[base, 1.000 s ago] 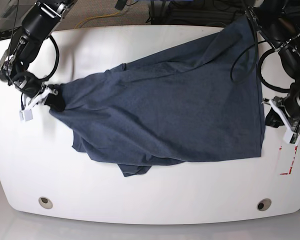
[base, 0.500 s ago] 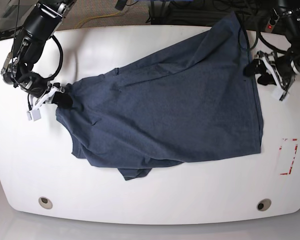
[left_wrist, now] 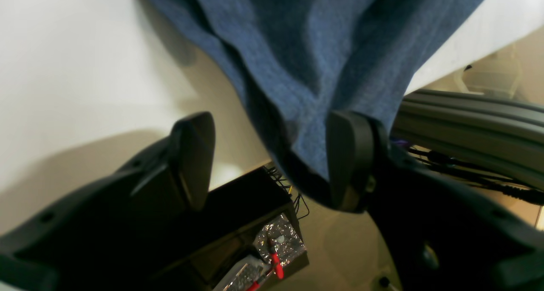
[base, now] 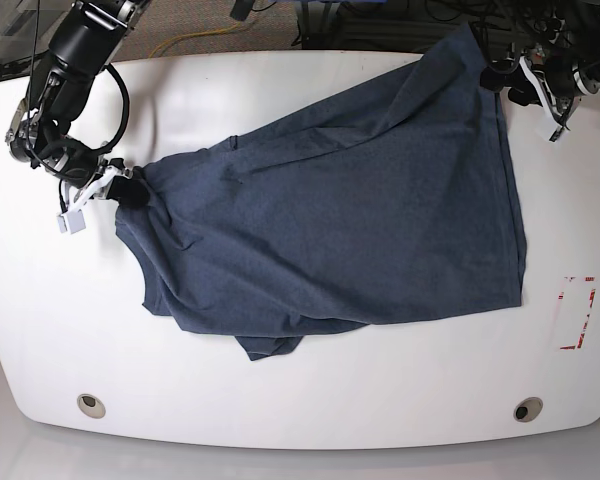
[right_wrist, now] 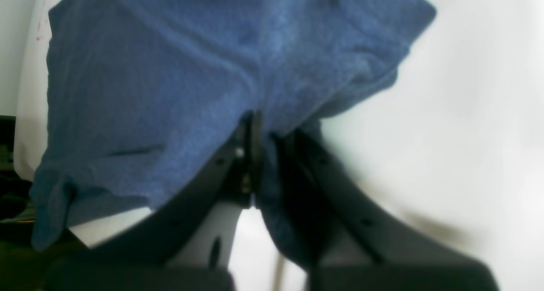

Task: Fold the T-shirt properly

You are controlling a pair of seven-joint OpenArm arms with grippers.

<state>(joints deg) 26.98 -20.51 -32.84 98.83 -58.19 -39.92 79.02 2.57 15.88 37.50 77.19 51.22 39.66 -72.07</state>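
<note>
The dark navy T-shirt (base: 340, 210) lies spread and creased across the white table (base: 310, 400). At the shirt's left corner my right gripper (base: 120, 192) is shut on a bunched fold. The right wrist view shows the jaws (right_wrist: 259, 134) pinched together on the cloth (right_wrist: 170, 70). My left gripper (base: 505, 84) is at the shirt's far right corner by the table's back edge. In the left wrist view its jaws (left_wrist: 272, 155) stand open around the hanging cloth (left_wrist: 314, 49). The cloth rests against one finger (left_wrist: 346, 159) and is not pinched.
A red-marked white rectangle (base: 577, 312) lies near the table's right edge. Two round holes (base: 91, 405) (base: 527, 409) sit near the front edge. Beyond the back edge are cables, a black box (left_wrist: 255, 223) and grey rails (left_wrist: 467, 121).
My left gripper has opened and travelled from the shirt's right edge up to its far right corner. The right gripper has shifted slightly right and back, still holding the left corner.
</note>
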